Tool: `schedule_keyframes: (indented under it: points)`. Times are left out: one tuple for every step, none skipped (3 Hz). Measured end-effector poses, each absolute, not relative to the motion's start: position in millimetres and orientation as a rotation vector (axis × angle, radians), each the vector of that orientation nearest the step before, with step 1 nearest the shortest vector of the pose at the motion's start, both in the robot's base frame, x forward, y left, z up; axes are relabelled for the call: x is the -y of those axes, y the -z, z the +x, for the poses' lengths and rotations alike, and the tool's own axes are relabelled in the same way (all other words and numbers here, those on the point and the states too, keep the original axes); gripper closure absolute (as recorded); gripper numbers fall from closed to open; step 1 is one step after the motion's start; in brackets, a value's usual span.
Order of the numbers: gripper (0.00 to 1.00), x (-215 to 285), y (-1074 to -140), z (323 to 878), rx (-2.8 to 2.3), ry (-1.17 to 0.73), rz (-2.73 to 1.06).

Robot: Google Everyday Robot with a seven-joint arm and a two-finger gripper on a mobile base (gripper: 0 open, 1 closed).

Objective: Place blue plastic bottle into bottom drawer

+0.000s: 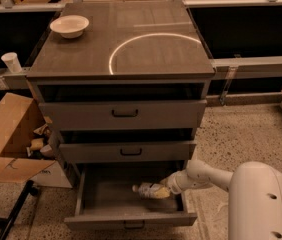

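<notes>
The bottom drawer point(131, 218) of the grey cabinet is pulled open. The blue plastic bottle point(150, 190) lies on its side inside the drawer, near the right wall, cap pointing left. My gripper point(169, 185) reaches in from the right over the drawer's right side and sits at the bottle's base end. My white arm point(216, 176) comes from the lower right.
Two shallower drawers point(124, 115) sit above, both slightly open. A white bowl point(69, 25) stands on the cabinet top. An open cardboard box point(11, 139) lies on the floor at left. A white paper cup point(12, 62) stands on the shelf at left.
</notes>
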State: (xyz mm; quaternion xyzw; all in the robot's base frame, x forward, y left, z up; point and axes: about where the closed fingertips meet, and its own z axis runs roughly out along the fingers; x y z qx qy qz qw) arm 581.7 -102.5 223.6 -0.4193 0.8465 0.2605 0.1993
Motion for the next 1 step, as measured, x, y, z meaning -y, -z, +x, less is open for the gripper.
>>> schedule_keyframes:
  points:
    - [0.00,107.3,-224.8,581.6,-2.346,-0.751,-1.153]
